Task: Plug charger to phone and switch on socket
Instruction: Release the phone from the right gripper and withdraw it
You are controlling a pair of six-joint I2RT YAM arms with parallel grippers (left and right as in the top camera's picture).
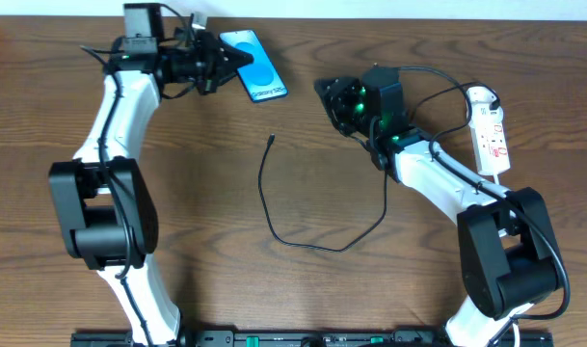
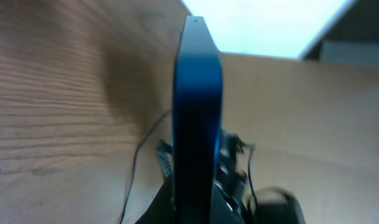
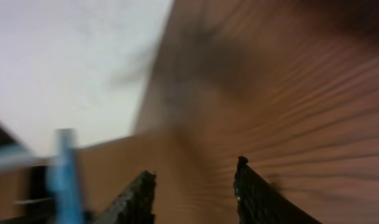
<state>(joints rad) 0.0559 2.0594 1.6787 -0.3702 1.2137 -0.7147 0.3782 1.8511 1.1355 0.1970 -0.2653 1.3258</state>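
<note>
The phone, light blue with a darker blue circle, is being held just left of centre, the left tool clamping its edge. The right tool is hanging parted, gripping nothing. The thin black charger is curling across the brown wood-grain table. The white socket is lying far right. Print on both is showing too small to read.
</note>
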